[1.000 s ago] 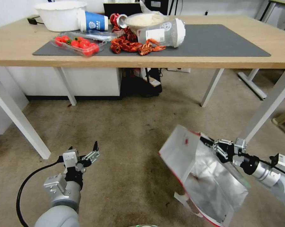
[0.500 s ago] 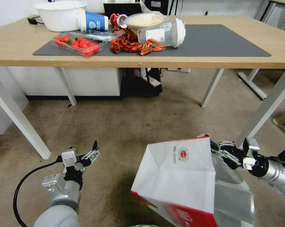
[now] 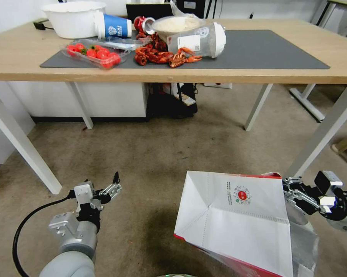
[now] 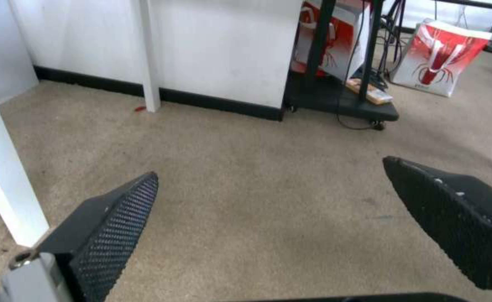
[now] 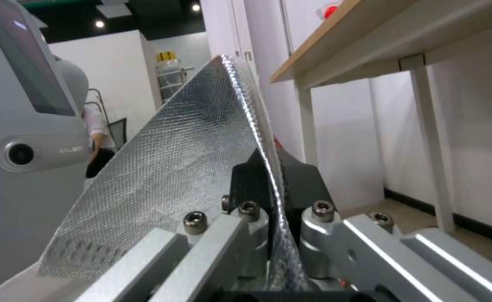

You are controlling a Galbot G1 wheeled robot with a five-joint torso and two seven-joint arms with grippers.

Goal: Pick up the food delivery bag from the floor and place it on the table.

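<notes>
Bag [image 3: 238, 215] looks light, crushable paper | right gripper [image 3: 292, 194] clamped on foil rim [image 5: 257, 138], thin hold | left gripper [image 3: 108, 188] spread apart, low near-left.

My right gripper [image 3: 292, 194] holds the food delivery bag [image 3: 234, 219] above the floor [image 3: 150, 161], before the table [image 3: 23, 57]. Left gripper [image 3: 110, 186] sits left of it, probably over floor.

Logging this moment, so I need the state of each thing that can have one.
food delivery bag: lifted, tilted, its edge pinched.
right gripper: shut on the bag's foil-lined edge.
left gripper: open, holding nothing, low over the floor.
blue cup: lying on its side on the table.
</notes>
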